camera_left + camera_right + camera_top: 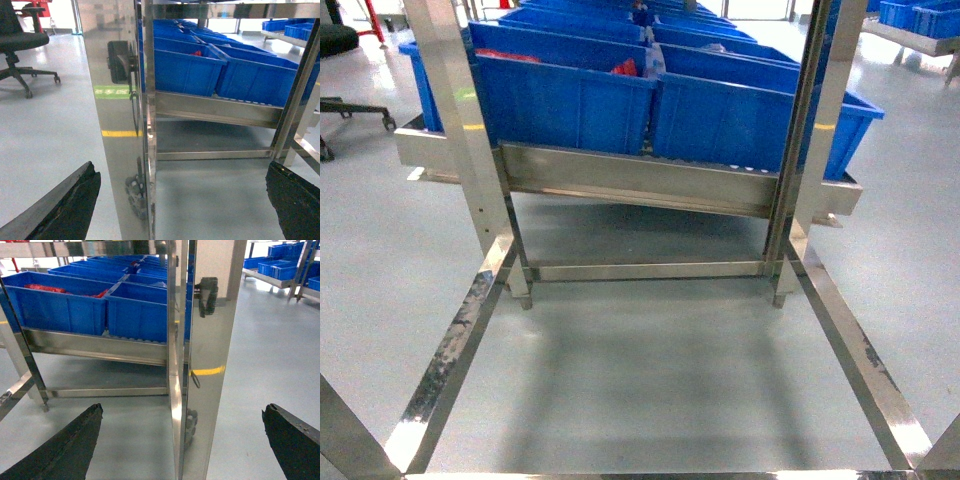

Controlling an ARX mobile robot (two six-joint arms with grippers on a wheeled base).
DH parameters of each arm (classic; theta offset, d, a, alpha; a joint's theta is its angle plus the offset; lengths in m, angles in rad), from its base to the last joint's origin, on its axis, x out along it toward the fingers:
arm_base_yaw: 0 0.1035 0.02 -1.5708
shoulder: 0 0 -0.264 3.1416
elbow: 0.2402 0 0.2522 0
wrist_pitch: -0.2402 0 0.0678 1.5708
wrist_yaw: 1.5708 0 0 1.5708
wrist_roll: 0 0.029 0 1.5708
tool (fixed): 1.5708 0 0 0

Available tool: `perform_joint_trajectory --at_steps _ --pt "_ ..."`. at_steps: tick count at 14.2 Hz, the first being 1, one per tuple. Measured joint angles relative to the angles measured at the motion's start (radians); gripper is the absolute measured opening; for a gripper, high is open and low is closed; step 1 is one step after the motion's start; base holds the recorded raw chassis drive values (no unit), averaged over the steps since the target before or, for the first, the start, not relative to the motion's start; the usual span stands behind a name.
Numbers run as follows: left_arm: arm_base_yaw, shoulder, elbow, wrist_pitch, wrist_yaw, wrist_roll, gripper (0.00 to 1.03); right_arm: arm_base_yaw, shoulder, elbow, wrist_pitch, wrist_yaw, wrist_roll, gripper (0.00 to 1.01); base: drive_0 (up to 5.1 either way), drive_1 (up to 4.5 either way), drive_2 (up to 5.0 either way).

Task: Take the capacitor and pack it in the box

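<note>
The box is out of view in all three views. Red-orange pieces lie in a blue bin on the rack; they also show in the left wrist view as red pieces and in the right wrist view as red pieces. They are too small to tell whether any is the capacitor. My left gripper is open and holds nothing, low in front of a steel post. My right gripper is open too, facing another steel post. Neither gripper shows in the head view.
Rows of blue bins sit on a tilted steel shelf. Steel uprights and floor rails frame the grey floor ahead. An office chair stands at the left, and further bins rest on a rack at the right.
</note>
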Motion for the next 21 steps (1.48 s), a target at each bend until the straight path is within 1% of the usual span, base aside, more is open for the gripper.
perform_joint_trajectory --at_steps 21 --pt "0.000 0.000 0.000 0.000 -0.001 -0.001 0.98 0.000 0.000 0.000 0.001 0.000 -0.001 0.98 0.0 0.00 0.0"
